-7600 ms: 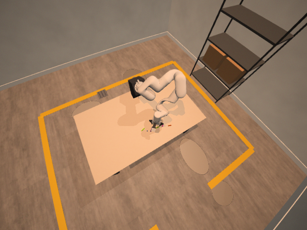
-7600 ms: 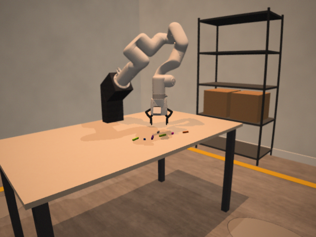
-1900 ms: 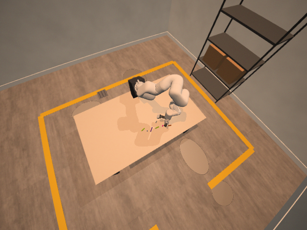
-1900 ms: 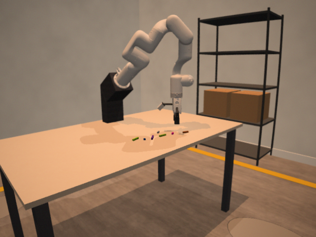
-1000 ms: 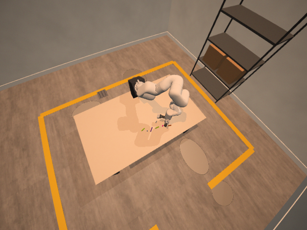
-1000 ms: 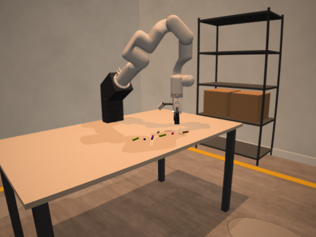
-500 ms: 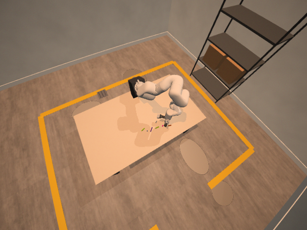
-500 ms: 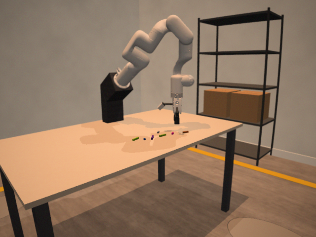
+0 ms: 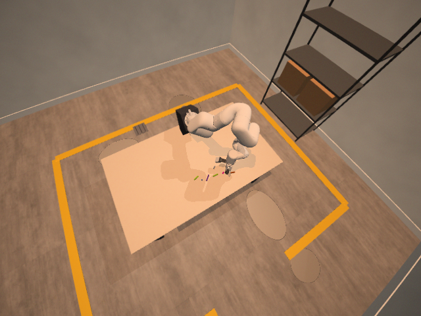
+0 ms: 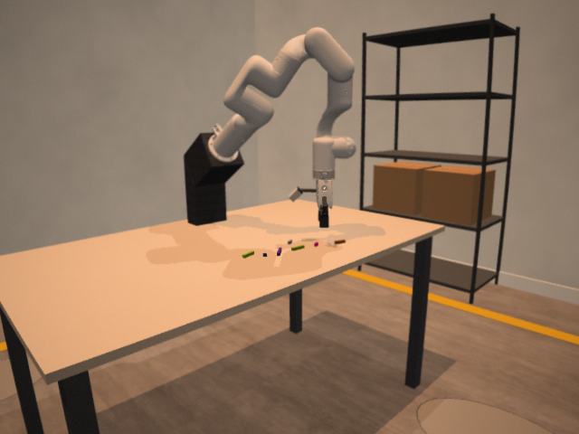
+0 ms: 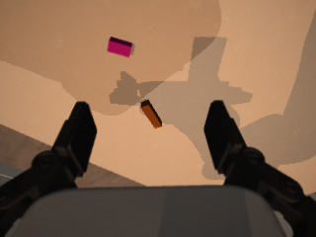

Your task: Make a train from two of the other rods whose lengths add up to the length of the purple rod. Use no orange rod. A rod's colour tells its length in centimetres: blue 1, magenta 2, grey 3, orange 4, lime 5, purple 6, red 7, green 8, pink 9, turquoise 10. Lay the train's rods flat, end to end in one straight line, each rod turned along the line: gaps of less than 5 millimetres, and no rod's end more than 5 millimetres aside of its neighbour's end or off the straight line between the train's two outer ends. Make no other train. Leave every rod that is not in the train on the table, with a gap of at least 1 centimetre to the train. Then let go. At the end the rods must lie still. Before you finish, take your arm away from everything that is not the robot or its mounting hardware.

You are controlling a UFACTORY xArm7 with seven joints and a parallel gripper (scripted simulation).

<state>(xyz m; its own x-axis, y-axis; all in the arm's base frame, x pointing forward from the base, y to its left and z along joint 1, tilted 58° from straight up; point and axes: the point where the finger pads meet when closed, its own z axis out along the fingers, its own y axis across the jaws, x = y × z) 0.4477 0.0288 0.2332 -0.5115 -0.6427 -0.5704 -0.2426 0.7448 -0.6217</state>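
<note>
My gripper is open and empty, and hangs above the table's right part. In the wrist view the fingers stand wide, with the short orange rod lying flat on the table below and between them. The magenta rod lies apart from it, farther up in that view. In the side view the rods form a loose row: a lime-green rod, the tiny blue rod, the purple rod, a second lime-green rod, the magenta rod and the orange rod. The small grey rod lies just behind the row.
A pale strip of light lies just in front of the purple rod. The arm's black base stands at the table's back. A black shelf with cardboard boxes stands beyond the right edge. The table's near edge is close to the rods.
</note>
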